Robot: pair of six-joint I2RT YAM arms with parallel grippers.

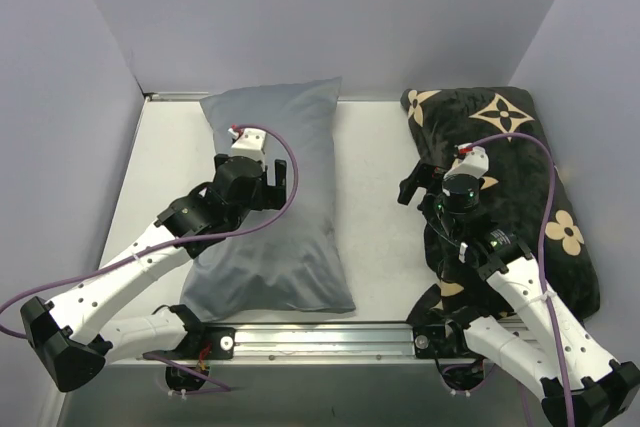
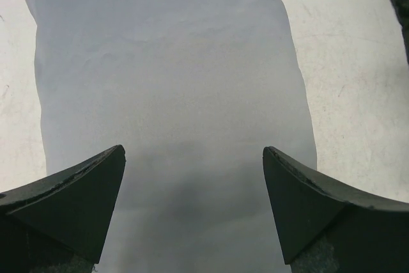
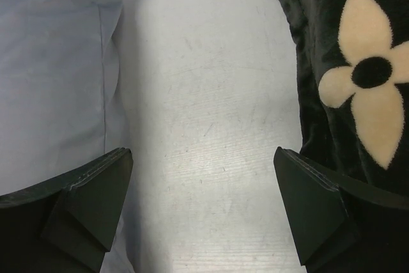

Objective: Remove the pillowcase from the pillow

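So, the pillow (image 1: 300,217) lies on the left half of the table (image 1: 380,197), plain and pale. It runs lengthwise from near the far edge down to the near edge, angled a little. No dark cover shows on it anywhere. Over on the right half sits the black plush cushion (image 1: 520,167) with its tan flower motifs, stretching from the far right corner down along the right edge. A bare strip of table separates the two.

The left arm (image 1: 150,247) reaches in from the near left corner, its wrist poised over the middle of the pillow. From the left wrist view its jaws are spread wide. Both dark fingertips (image 2: 89,183) sit low in the view with smooth pillow (image 2: 172,62) fabric filling the space between them. Nothing is held, and the cloth is not pinched. The tips are well above the fabric, not touching it.

The right arm (image 1: 460,197) comes up from the near right corner, its wrist at the cushion's left border. Its jaws are wide apart too and empty. The right wrist view looks straight down the bare strip. The pillow's edge (image 3: 51,62) is off to the left, and the cushion (image 3: 307,43) with a tan flower is to the right. One fingertip (image 3: 96,190) is beside the pillow and the other near the cushion's side, touching neither.
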